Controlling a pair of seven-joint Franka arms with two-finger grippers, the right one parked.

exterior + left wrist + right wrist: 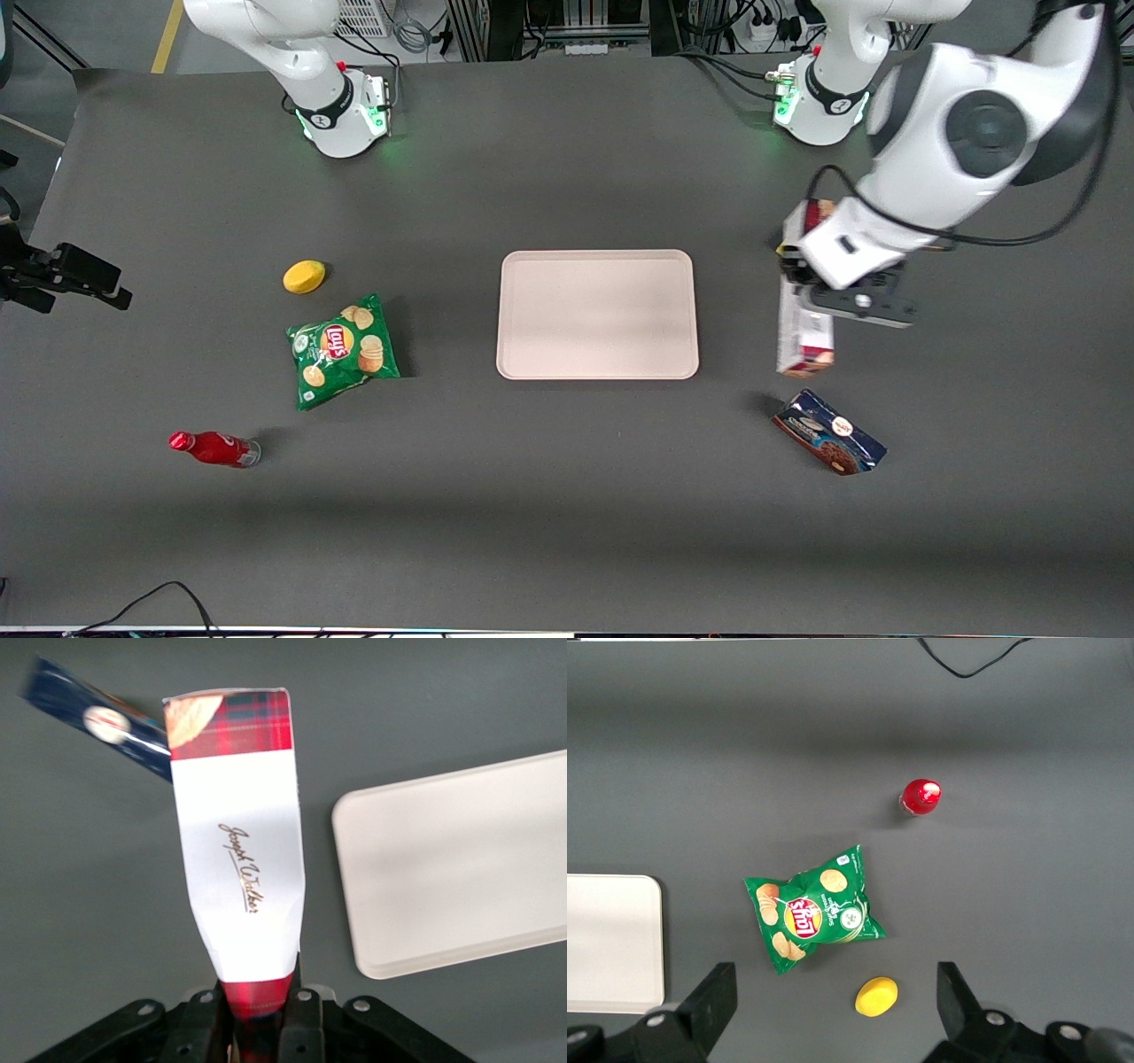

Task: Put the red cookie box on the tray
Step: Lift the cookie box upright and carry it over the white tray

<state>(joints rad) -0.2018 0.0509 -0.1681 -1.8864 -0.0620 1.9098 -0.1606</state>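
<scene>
The red cookie box (803, 335) is a long slim carton with a white printed face and red plaid ends (237, 833). My left gripper (828, 297) is shut on it, the jaws pinching one red end (258, 1014). The box hangs above the table, beside the tray and toward the working arm's end, its length pointing toward the front camera. The tray (596, 314) is pale pink-beige and lies flat at the table's middle with nothing on it; its corner also appears in the left wrist view (461, 868).
A blue cookie package (829, 432) lies nearer the front camera than the held box. Toward the parked arm's end lie a green chip bag (344, 349), a yellow lemon-like fruit (304, 276) and a red bottle (214, 448).
</scene>
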